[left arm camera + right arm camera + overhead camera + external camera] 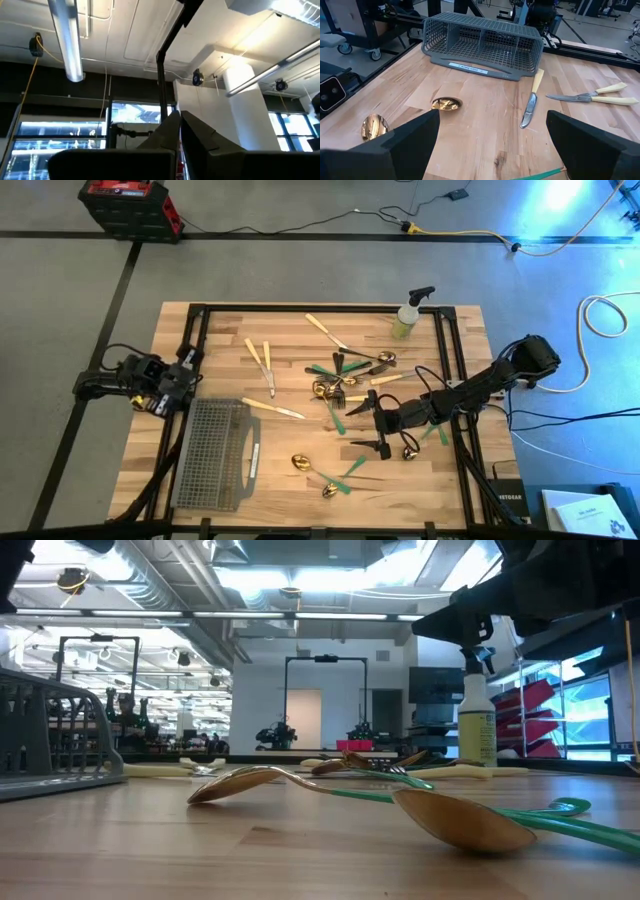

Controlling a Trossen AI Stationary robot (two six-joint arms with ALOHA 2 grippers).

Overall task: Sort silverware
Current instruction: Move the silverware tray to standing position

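Gold spoon (375,127) partly hidden behind right end effector (492,137), seemingly.

left gripper (190,385): closed, parked at side | right gripper (378,432): wide open, apparently hovering, empty

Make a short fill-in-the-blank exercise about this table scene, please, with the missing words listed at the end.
1. The right hand hangs over the table with its fingers ____.
2. The grey mesh caddy lies on the table's ____ side in the high view.
3. The spray bottle stands ____ near the table's far edge.
4. The left hand, at the table's left edge, is ____.

Missing words: open; left; upright; shut
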